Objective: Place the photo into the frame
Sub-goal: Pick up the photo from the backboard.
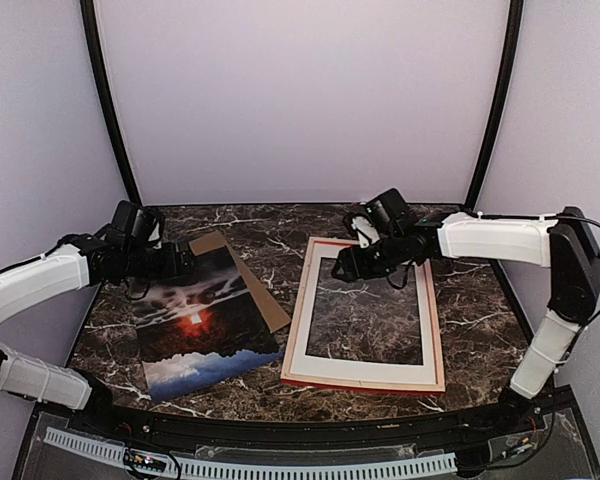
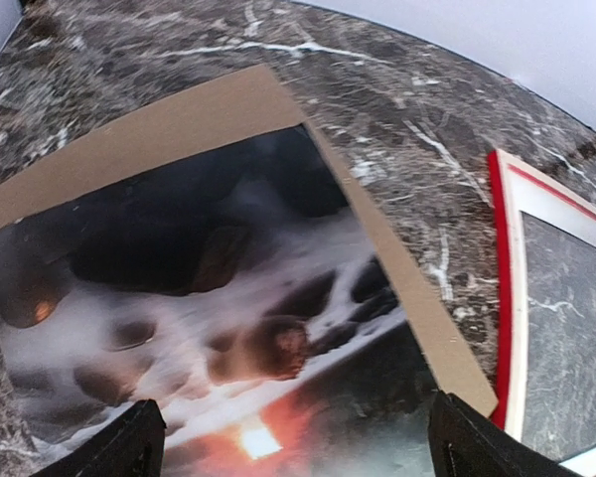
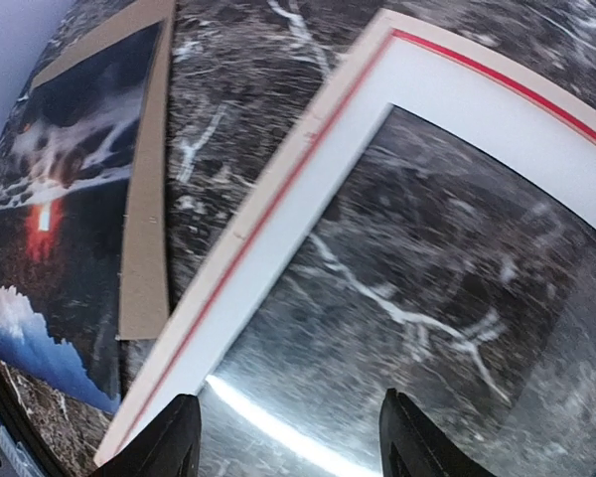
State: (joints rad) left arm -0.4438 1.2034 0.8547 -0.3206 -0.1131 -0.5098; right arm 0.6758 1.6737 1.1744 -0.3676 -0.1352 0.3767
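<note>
A dark, marble-look desk (image 1: 470, 310) is seen from above, with white lines all over it. Two flat things are laid on it, side by side, with their edges meeting near the front.

The frame (image 1: 365, 384) is laid flat on the right half of the desk, with one short side close to the near edge. Its rim is pale, and red is seen along the near side. A white mat (image 1: 365, 370) is set inside the rim, and the dark desk can be seen through its big window.

The photo (image 1: 205, 320) is laid flat on the left half of the desk and is turned a little, so one corner points at the near edge. A red sun glow is seen in its middle and blue-white water at its near end. It is not in the frame. A bare strip of desk is left between the two toward the far side.

A brown board (image 1: 265, 300) is laid under the photo. It sticks out as a strip along the far side and the right side.

The left fingers (image 1: 183, 258) are held over the far left part of the photo. They are spread wide and nothing is held by them. In the left wrist view, the photo is seen in the gap between them. It is not touched.

The right fingers (image 1: 342, 265) are held over the far left corner of the frame. They are partly spread and nothing is held between them.
</note>
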